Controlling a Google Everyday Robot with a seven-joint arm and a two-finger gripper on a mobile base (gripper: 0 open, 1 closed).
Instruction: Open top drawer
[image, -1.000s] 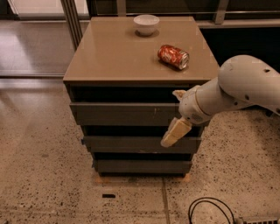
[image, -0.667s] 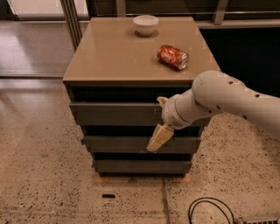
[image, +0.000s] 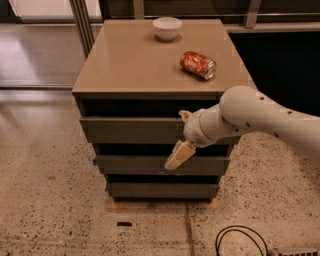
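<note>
The top drawer (image: 130, 130) is the uppermost of three dark grey-brown fronts in a low cabinet with a tan top (image: 135, 60). Its front stands slightly forward of the dark gap under the cabinet top. My gripper (image: 178, 150), cream-coloured at the end of the white arm (image: 260, 117), reaches in from the right. It lies against the right part of the top drawer's front and hangs down over the middle drawer (image: 135, 164).
A white bowl (image: 167, 27) stands at the back of the cabinet top and a red soda can (image: 198, 65) lies on its side at the right. The bottom drawer (image: 160, 190) sits near the speckled floor. A black cable (image: 240, 240) loops on the floor at front right.
The arm and gripper have moved left across the drawer fronts, from the cabinet's right edge toward its middle. The drawers, can and bowl have not moved.
</note>
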